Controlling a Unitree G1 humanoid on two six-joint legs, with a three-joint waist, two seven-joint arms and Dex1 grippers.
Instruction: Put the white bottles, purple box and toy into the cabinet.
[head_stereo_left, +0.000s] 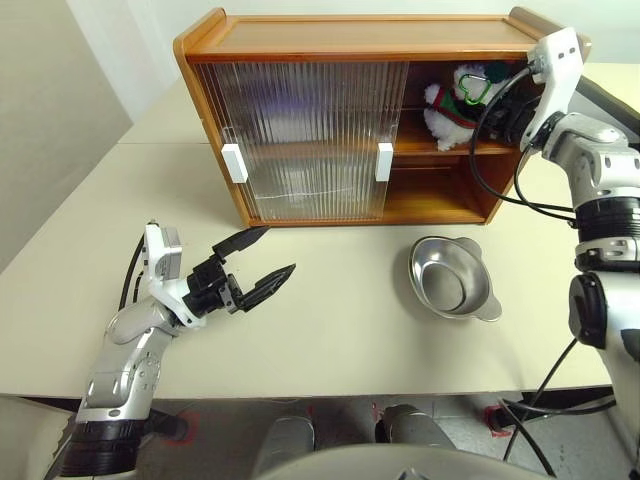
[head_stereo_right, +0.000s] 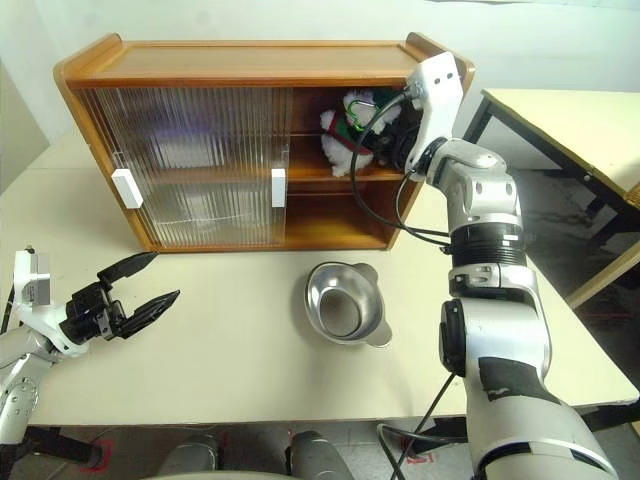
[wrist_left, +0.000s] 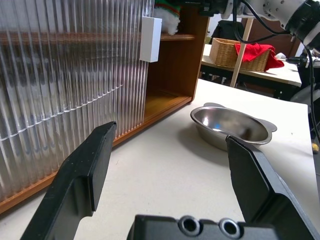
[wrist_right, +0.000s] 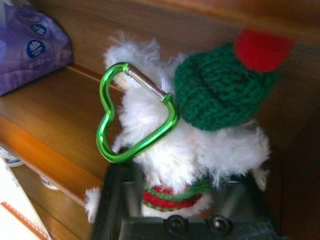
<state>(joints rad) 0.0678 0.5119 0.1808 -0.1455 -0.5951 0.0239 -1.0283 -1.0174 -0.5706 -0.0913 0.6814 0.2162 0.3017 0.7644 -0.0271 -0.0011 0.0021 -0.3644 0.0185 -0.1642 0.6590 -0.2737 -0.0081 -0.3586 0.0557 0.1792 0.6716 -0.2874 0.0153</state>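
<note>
- Cabinet, wide, wooden, two shelves (head_stereo_left: 300, 40), stands at the back of the pale table (head_stereo_left: 330, 340). It serves as the reference for all the places below.
- Two ribbed translucent sliding doors (head_stereo_left: 300, 140) cover the cabinet's left and middle. Each carries a white rectangular handle, one near the left edge (head_stereo_left: 234, 162) and one at the edge of the opening (head_stereo_left: 384, 161). The right end of the cabinet stands open.
- Small fluffy white plush toy (head_stereo_left: 455, 105), in a red-and-green striped sweater and a green knitted hat with a red top, sits upright on the cabinet's upper shelf, in the open right end. A shiny green heart-shaped clip (wrist_right: 135, 120) hangs at its head.
- Right gripper (head_stereo_left: 495, 118) reaches into the open end at upper-shelf height and is right up against the toy. From the wrist camera the toy's lower body lies close in front of it. Whether it grips the toy or has let go, I cannot tell.
- Soft purple-and-white plastic tissue pack (wrist_right: 27, 50) lies on the same upper shelf, further in from the toy towards the doors and apart from it.
- Left gripper (head_stereo_left: 278, 250) hovers above the table just in front of the closed doors, low, its black jaws spread wide and holding nothing.
- Round metal dish with small handles (head_stereo_left: 452, 280) rests on the table in front of the cabinet's open right end, well apart from both grippers.
</note>
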